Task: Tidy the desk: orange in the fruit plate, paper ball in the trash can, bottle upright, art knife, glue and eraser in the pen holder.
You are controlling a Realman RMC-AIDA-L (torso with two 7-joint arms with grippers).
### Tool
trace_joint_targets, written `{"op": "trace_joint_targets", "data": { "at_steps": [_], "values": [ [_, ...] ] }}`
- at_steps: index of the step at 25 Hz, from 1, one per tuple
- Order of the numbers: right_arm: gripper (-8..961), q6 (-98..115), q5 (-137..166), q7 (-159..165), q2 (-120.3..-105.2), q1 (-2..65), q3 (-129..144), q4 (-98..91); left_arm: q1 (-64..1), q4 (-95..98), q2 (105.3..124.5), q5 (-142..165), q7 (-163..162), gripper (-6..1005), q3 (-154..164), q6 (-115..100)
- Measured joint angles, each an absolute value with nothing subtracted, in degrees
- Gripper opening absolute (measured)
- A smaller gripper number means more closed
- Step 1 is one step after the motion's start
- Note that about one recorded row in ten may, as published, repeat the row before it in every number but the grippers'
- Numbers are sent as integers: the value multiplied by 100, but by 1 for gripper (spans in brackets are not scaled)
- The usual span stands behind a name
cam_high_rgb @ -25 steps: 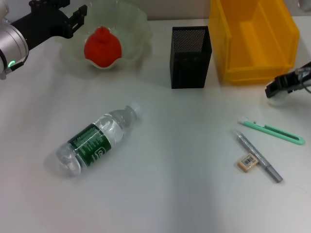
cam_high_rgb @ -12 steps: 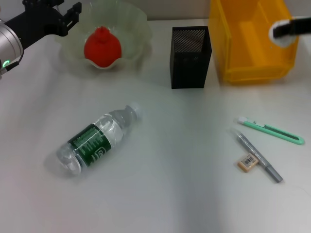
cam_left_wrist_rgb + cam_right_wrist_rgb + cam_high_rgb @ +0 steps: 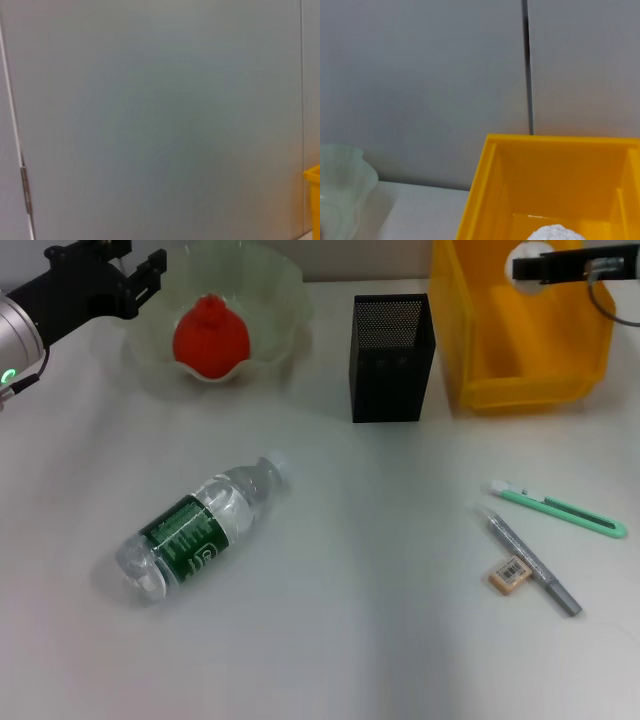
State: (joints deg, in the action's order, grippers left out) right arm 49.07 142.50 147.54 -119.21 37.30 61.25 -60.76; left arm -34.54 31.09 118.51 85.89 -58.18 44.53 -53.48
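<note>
A: Yellow plastic is what matters here: the trash can [image 3: 520, 325] stands at the far right of the tabletop [image 3: 340, 640], and the right claw [image 3: 530, 265] is held over its open top with the paper ball [image 3: 527, 260] gripped between its fingers. In the right wrist view the paper ball [image 3: 555, 234] is seen directly above the trash can's [image 3: 520, 175] floor.

B: So which relation is the coming move judged to turn on?

A: The vertical one. The ball is placed inside the rim line, near the middle of the can's width, so a release is likely all that is called for. A bounce off a wall cannot be ruled out.

B: And the left claw [image 3: 140, 275]?

A: It is parked at the far left, beside the fruit plate [image 3: 270, 300], where the orange [image 3: 210, 335] is already lying. Its fingers are apart.

B: What is left after the drop?

A: The bottle [image 3: 200, 530] is lying on its side at the near left, its long axis running from near left to far right, cap end pointing far; the left arm is nearer to it. The art knife [image 3: 560, 510], glue [image 3: 530, 560] and eraser [image 3: 509, 574] are lying at the near right, nearer the right arm, with the pen holder [image 3: 392, 355] at the far centre.
</note>
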Motion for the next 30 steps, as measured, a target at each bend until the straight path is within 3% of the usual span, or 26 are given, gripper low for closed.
{"op": "trace_joint_targets", "data": {
  "at_steps": [10,16,21,26,30],
  "values": [
    [491,4575,14225,14697,-11920,3773,6130,-5692,-2936,4297,11802,8604,-7361,541,5695,-5436],
    [681,4437,14215,14663,-11925,3762,6145,-5588,-2760,4665,11672,8624,-8146,545,6071,-5633],
    [706,4057,13331,13901,-11943,3605,6320,-5610,-2798,4960,11508,9356,-9196,548,6094,-6210],
    [711,3627,10775,11669,-11957,3243,6548,-5610,-2671,5985,11784,11157,-10605,551,6090,-6363],
    [711,3688,8018,9122,-11970,3082,6626,-5276,-2600,6354,11851,11559,-11108,553,6178,-6724]
  ]
}}
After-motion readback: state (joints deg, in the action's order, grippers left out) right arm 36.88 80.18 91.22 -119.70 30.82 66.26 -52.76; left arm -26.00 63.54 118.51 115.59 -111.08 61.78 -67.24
